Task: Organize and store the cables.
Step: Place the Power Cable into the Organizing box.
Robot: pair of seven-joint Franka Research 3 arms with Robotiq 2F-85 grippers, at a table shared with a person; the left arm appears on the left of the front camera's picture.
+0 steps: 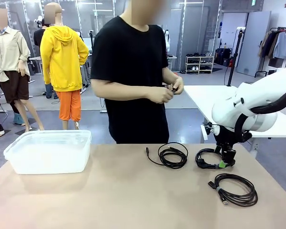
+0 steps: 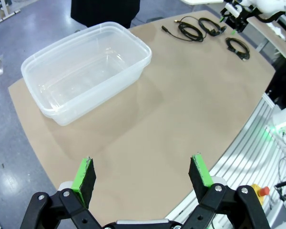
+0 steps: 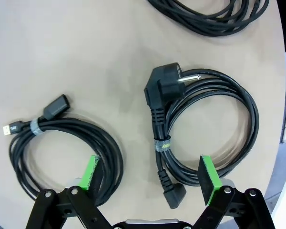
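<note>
We see three coiled black cables (image 1: 173, 155) on the brown desk (image 1: 109, 195), our right pincer (image 3: 148, 164) released over the power-plug coil (image 3: 214, 119), our left pincer (image 2: 142, 162) released, facing the clear plastic tub (image 2: 105, 93)

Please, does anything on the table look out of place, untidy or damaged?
Nothing is spilled or damaged. Only the cable coil nearest the clear bin looks untidy: its plug end trails loose over the table toward the clear bin, while the middle coil and the front coil are neatly bundled.
</note>
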